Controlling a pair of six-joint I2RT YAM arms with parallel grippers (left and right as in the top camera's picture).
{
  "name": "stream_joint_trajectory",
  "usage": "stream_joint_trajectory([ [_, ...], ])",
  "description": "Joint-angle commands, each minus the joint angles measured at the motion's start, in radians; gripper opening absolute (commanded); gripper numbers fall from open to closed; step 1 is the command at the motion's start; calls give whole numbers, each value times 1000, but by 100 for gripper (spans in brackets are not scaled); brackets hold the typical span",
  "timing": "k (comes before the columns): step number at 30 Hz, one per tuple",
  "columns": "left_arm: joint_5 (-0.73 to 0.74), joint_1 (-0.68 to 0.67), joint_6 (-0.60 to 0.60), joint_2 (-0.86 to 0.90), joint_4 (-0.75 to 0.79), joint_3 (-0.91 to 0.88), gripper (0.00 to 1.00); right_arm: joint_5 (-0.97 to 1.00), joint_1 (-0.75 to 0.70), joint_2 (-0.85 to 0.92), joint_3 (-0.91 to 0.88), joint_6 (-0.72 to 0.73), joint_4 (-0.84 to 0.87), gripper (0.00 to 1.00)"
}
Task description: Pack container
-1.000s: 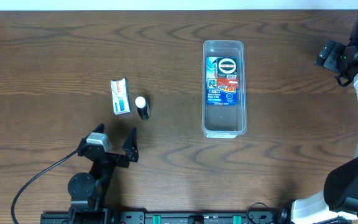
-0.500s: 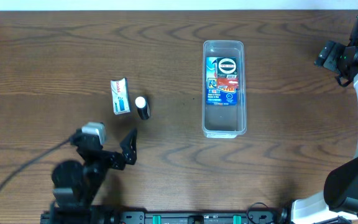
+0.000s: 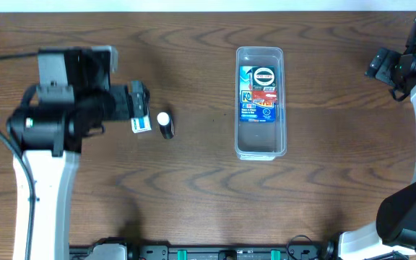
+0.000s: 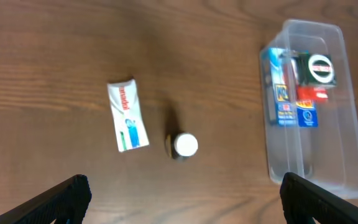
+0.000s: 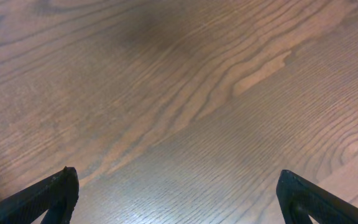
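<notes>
The clear container (image 3: pixel 261 148) lies right of centre with a blue and red packet (image 3: pixel 259 92) in its far half. A white toothpaste packet (image 3: pixel 141 124) and a small dark bottle with a white cap (image 3: pixel 165 124) lie left of centre. My left gripper (image 3: pixel 137 101) hangs high above the toothpaste packet and partly hides it. In the left wrist view the left gripper (image 4: pixel 182 202) is open and empty above the packet (image 4: pixel 127 116), bottle (image 4: pixel 183 146) and container (image 4: pixel 316 168). My right gripper (image 3: pixel 381 65) is open and empty at the far right, over bare wood (image 5: pixel 179 196).
The dark wooden table (image 3: pixel 193 188) fills the view. The right arm's white base (image 3: pixel 410 217) stands at the front right corner. The left arm's white link (image 3: pixel 45 195) rises along the left side.
My left arm has lifted from the front edge and swung toward the far side, now above the toothpaste packet. The right arm and the objects have not moved.
</notes>
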Motion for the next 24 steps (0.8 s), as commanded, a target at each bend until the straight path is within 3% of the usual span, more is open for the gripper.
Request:
stream_joint_trajectory([
  [1, -84, 4, -45, 106, -44, 132, 98, 11, -6, 9, 0, -12, -2, 99],
  [8, -177, 5, -29, 420, -201, 374, 98, 10, -6, 9, 0, -12, -2, 99],
  [24, -192, 47, -22, 720, -188, 373, 98, 11, -6, 9, 0, -13, -2, 99],
])
